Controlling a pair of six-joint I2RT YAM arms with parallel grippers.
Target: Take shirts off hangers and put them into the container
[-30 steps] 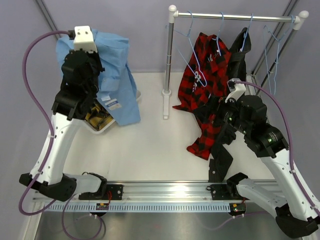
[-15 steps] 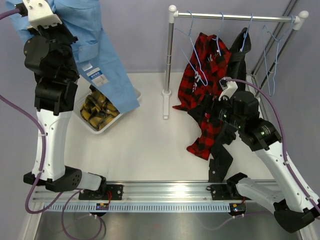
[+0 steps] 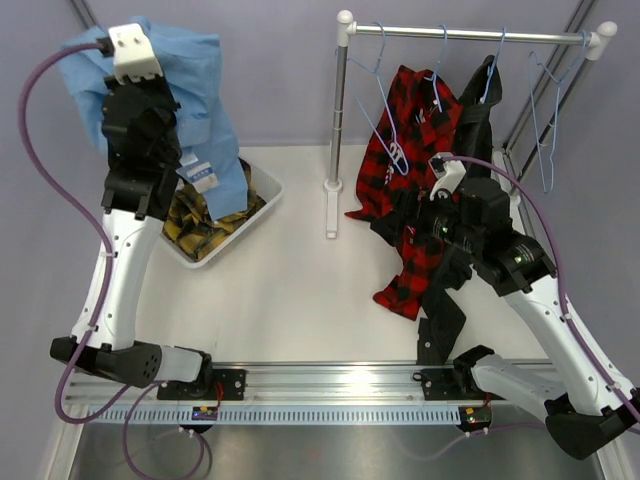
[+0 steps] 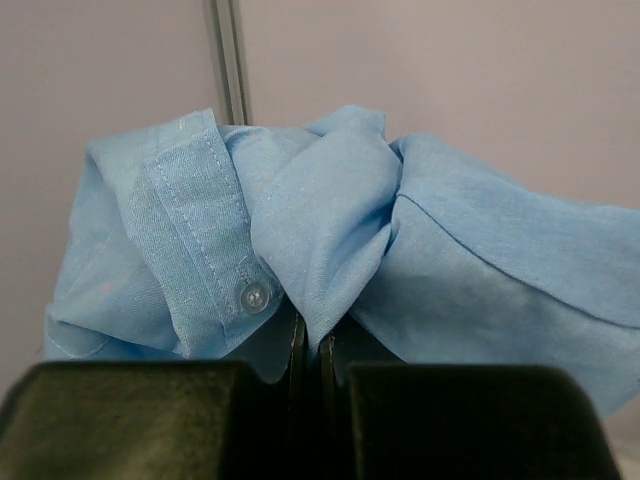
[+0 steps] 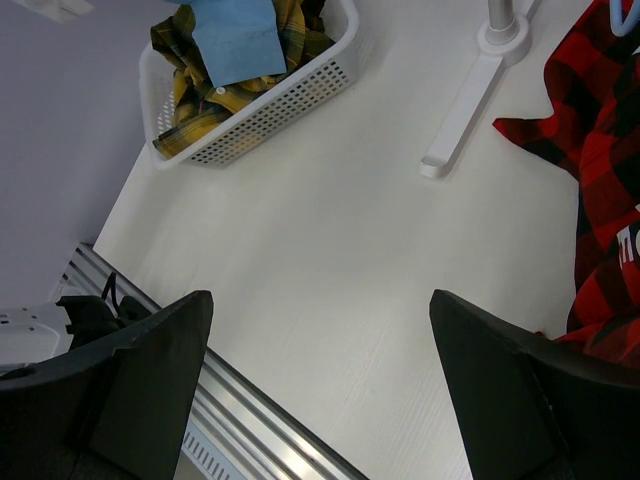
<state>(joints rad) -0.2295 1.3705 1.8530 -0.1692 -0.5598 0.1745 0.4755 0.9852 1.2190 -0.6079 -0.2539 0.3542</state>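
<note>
My left gripper [image 4: 312, 335] is shut on a bunched fold of the light blue shirt [image 4: 330, 210], held high at the back left. That shirt [image 3: 205, 120] hangs down and its tail rests in the container [image 3: 262, 195], over the yellow-and-black plaid shirt [image 3: 195, 225]. The red-and-black plaid shirt [image 3: 415, 150] and the black shirt [image 3: 470, 110] hang from pale-blue hangers [image 3: 388, 120] on the rail. My right gripper [image 5: 320, 330] is open in front of the red plaid shirt [image 5: 600, 170], holding nothing. The right wrist view also shows the container [image 5: 290, 100].
The white-capped metal rail [image 3: 470, 33] stands on a post [image 3: 338, 100] with a flat foot [image 3: 331, 210] on the table. Empty hangers [image 3: 545, 110] dangle at its right end. An aluminium track [image 3: 330, 380] runs along the near edge.
The left arm swung up and left with the blue shirt, then came back right and lower, dropping the shirt's tail into the container. The right arm crept slightly left.
</note>
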